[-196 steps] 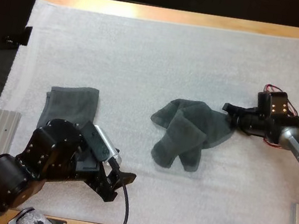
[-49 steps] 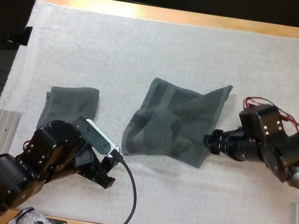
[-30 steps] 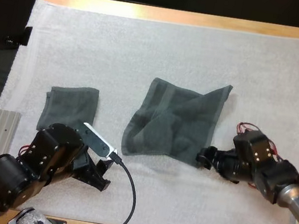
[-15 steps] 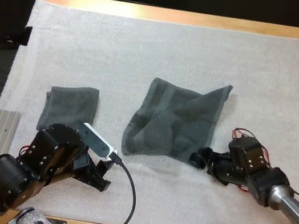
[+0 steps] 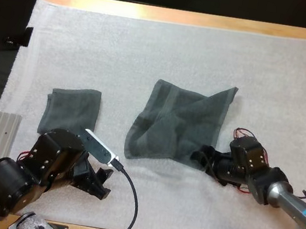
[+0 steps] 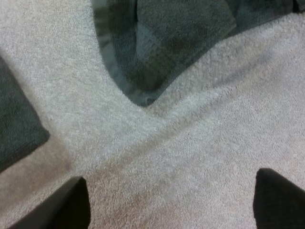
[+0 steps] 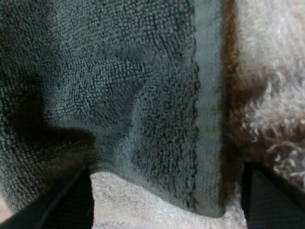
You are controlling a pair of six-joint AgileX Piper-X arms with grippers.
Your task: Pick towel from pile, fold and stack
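**A:** What's on the left?

**B:** A folded towel (image 5: 70, 110) lies on the white mat (image 5: 181, 54). The left tool (image 5: 103, 184) hangs near it, fingers apart and empty.

**A:** And the loose towel (image 5: 178, 125)?

**B:** It's mid-mat, spread but rumpled. It looks soft, light and floppy, so I'd pinch a hemmed corner. The right tool (image 5: 200, 156) waits open at its near right corner, and nothing seems to block it.

The high camera sat behind both arms, looking forward and down over the whole table (image 5: 159, 13). The left wrist camera looked down from fairly near at the 7 o'clock corner of the spread towel (image 5: 178, 122). The right wrist camera faced its 5 o'clock corner from very close.
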